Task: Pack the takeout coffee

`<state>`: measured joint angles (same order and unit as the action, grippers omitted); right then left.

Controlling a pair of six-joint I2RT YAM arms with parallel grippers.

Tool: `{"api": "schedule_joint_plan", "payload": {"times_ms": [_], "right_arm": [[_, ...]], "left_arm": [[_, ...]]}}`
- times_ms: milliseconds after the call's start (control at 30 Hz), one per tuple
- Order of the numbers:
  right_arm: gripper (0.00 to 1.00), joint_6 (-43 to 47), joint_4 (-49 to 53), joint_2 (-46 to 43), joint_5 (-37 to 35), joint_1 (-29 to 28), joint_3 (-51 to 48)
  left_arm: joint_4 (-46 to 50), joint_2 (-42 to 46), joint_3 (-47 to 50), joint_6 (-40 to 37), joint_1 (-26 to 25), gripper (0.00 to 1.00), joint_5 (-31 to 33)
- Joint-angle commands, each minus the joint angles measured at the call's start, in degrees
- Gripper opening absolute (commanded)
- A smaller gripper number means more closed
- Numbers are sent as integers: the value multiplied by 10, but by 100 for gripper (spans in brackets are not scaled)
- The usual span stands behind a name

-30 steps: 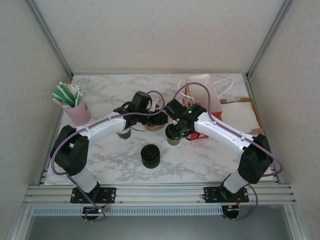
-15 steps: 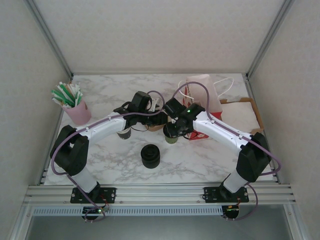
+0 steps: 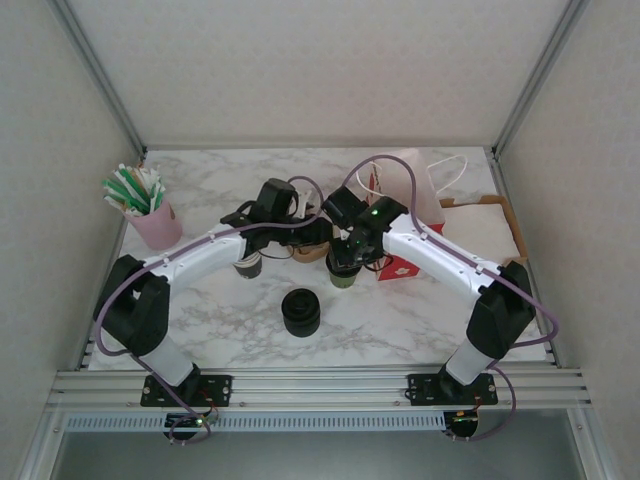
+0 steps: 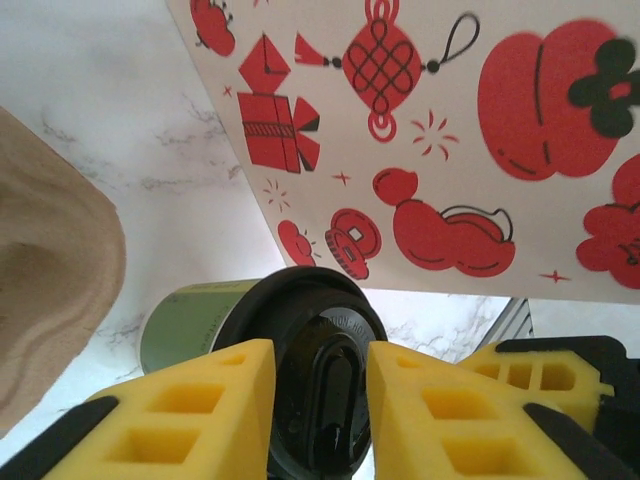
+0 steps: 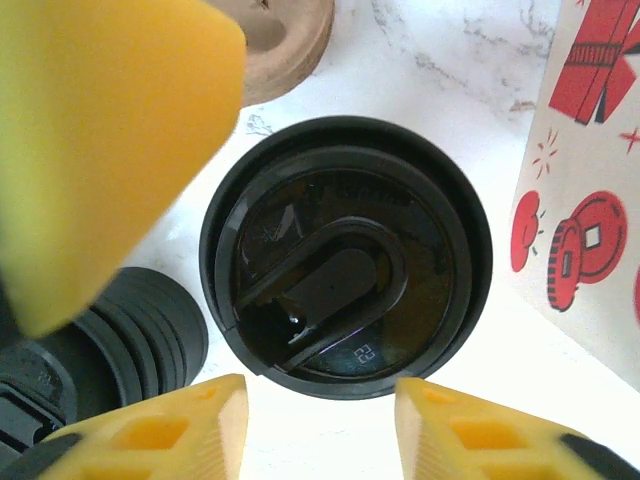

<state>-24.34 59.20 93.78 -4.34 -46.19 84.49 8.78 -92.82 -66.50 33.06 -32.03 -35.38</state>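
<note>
Right wrist view: takeout coffee [image 5: 345, 258] upright, just beside red-printed bag [image 5: 590, 200].

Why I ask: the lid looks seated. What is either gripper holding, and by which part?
Right gripper: nothing, jaws open above the takeout coffee. Left gripper: nothing either, jaws open short of its black lid.

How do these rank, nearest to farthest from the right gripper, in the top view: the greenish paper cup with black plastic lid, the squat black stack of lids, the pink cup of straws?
From the right gripper:
1. The greenish paper cup, right under it.
2. The squat black stack of lids, toward the near edge.
3. The pink cup of straws, far left.
</note>
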Motion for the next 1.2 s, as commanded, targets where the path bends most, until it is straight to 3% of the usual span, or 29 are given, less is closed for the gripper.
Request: {"api": "schedule_joint_plan", "payload": {"times_ms": [0,300,467,833,1167], "right_arm": [[51,10,24,9,-4,8,27],[76,35,31,40,7,27,58],[82,45,33,63,19,27,73],[86,51,35,94,18,26,71],[82,51,48,117,0,29,84]], "left_arm": [[-14,32,6,8,15,33,13],[-14,84,26,16,62,50,28],[-14,106,37,17,78,60,36],[-13,120,46,16,94,65,32],[-12,124,49,14,97,66,30]]}}
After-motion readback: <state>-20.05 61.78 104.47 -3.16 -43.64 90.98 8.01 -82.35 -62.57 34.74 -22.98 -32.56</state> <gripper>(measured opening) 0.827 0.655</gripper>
